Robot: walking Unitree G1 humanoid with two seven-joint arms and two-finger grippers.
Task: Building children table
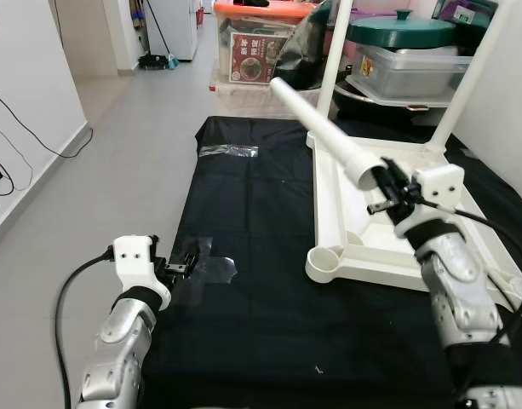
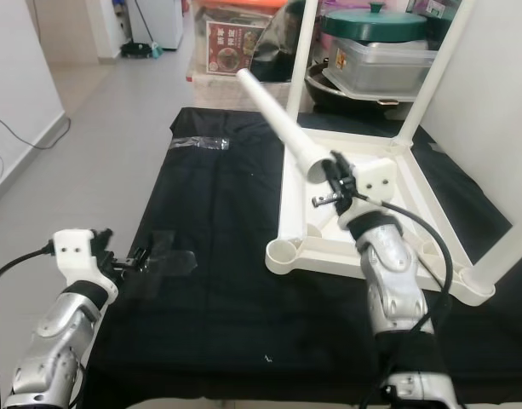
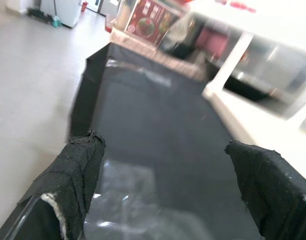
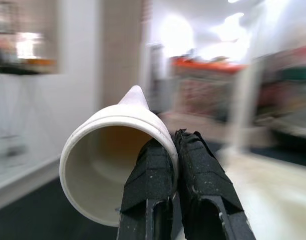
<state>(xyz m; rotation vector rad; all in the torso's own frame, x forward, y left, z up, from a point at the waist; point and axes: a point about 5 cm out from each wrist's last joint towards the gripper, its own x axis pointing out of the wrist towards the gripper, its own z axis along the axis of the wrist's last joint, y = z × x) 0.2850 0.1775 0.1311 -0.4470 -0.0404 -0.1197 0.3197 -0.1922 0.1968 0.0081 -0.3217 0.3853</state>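
The right gripper (image 1: 385,183) pinches the rim of a white table leg (image 1: 324,132) at its wide open end, one finger inside the wall and one outside, holding it tilted above the upturned white tabletop (image 1: 346,230) lying on the black cloth (image 1: 252,256). The left gripper (image 1: 180,264) hovers low over the cloth, fingers (image 3: 75,165) spread wide apart and empty.

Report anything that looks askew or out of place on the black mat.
The loose white tapered plastic leg is the odd one: the right gripper pinches its open end's rim and it points up at a slant, while three legs stand straight on the upturned white tabletop. The near corner socket is empty.
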